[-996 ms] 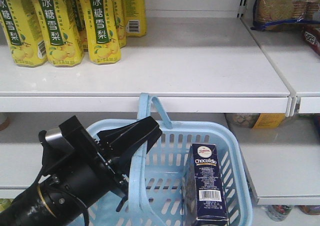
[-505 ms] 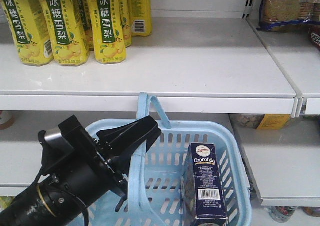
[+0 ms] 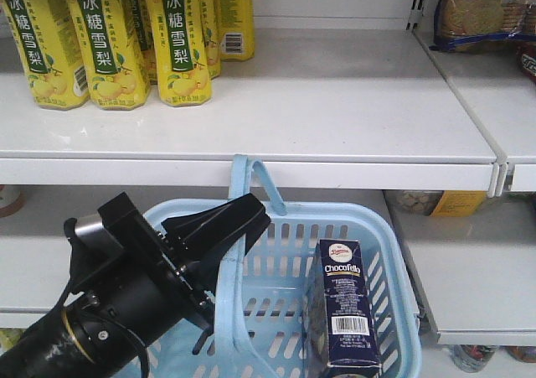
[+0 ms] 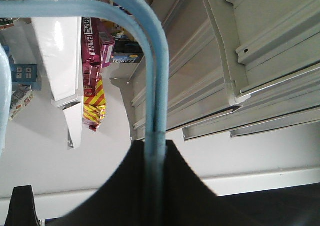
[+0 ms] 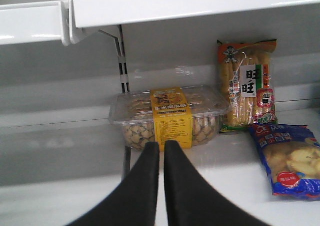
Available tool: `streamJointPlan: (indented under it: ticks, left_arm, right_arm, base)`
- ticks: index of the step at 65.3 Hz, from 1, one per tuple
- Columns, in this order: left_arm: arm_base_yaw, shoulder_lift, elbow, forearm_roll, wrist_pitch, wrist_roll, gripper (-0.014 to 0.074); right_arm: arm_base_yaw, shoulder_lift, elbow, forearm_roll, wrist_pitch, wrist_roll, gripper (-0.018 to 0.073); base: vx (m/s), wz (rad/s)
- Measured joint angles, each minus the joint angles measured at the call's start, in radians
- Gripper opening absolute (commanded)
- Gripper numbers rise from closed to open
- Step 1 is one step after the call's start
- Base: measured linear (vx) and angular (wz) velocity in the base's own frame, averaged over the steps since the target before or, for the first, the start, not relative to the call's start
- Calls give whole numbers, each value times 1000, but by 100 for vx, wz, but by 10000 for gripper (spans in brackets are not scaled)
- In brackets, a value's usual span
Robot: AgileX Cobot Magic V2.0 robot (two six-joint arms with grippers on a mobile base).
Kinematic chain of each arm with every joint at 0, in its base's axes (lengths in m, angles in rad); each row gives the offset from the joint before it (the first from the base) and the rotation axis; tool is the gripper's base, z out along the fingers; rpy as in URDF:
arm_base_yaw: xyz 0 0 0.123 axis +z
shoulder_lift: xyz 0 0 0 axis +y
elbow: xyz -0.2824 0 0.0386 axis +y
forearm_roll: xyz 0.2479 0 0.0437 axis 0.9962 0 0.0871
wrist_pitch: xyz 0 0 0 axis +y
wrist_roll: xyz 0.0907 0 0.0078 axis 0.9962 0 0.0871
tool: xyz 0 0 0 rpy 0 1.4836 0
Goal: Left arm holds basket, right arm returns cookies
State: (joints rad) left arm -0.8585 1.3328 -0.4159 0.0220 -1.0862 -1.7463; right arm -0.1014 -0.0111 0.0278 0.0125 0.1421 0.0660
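The light blue basket (image 3: pixel 394 256) hangs in front of the shelves. Its two hoop handles (image 3: pixel 248 177) are pressed together between the jaws of my left gripper (image 3: pixel 241 227), which is shut on them. The left wrist view shows the handles (image 4: pixel 156 85) running up from the gripper (image 4: pixel 156 147). The cookies (image 3: pixel 345 311), a dark navy Chocofilo carton, stand upright in the right part of the basket. My right gripper (image 5: pixel 161 145) is shut with nothing between its fingers and faces a lower shelf. It does not show in the front view.
Yellow pear drink bottles (image 3: pixel 100 43) stand at the left of the upper white shelf (image 3: pixel 335 118), and a cracker pack (image 3: pixel 490 9) at the right. Before the right gripper lie a clear biscuit tub (image 5: pixel 170 116), a rice cracker bag (image 5: pixel 247 85) and a blue snack bag (image 5: pixel 287 158).
The front view shifted a little, so the bottles and shelf slid to the right in the frame one second ago. The basket, carton and left arm hold the same pose.
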Motion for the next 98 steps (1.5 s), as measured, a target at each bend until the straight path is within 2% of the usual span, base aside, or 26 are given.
streamJointPlan:
  ticks: [83, 98]
  left_arm:
    - [0, 0, 0, 0, 0, 0, -3]
    - [0, 0, 0, 0, 0, 0, -3]
  right_arm:
    - [0, 0, 0, 1, 0, 0, -6]
    - [0, 0, 0, 36, -88, 0, -6]
  base:
    - [0, 0]
    - [0, 0]
